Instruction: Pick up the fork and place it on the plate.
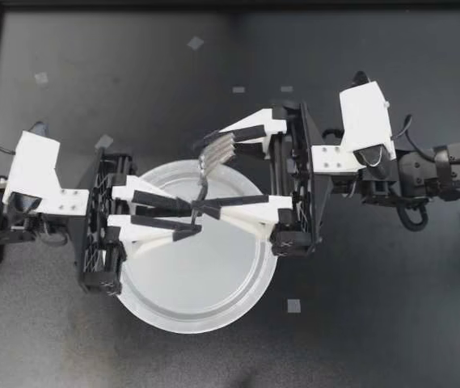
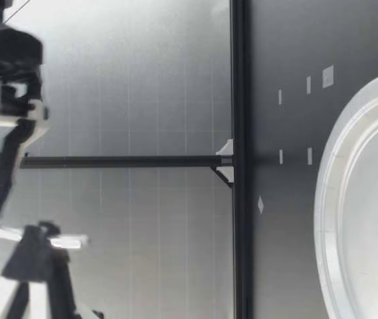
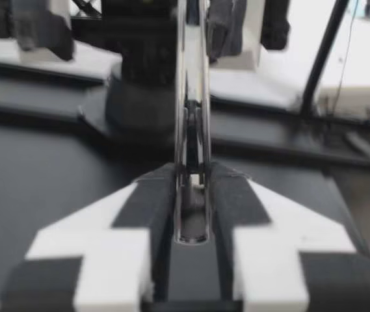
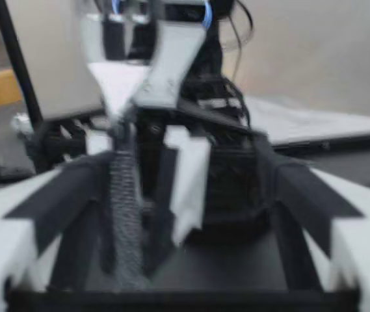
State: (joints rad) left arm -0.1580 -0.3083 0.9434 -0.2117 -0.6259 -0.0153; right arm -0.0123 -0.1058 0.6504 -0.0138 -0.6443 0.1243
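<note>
Jaws clenched at left gripper [image 1: 191, 217] on handle of shiny metal fork [image 1: 217, 148], tines over rim of pale plate [image 1: 197, 283]; released wide at right gripper [image 1: 204, 171], straddling fork above dark tabletop [image 1: 359, 323].

Left tool [image 1: 196, 217] grips fork [image 1: 216, 151] over plate [image 1: 205, 283].

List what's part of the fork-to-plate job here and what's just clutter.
In the job:
- fork
- plate
- left gripper, shut on the fork's handle
- right gripper, open, fingers either side of the fork

Just lying about:
- tape scraps stuck on the table
</note>
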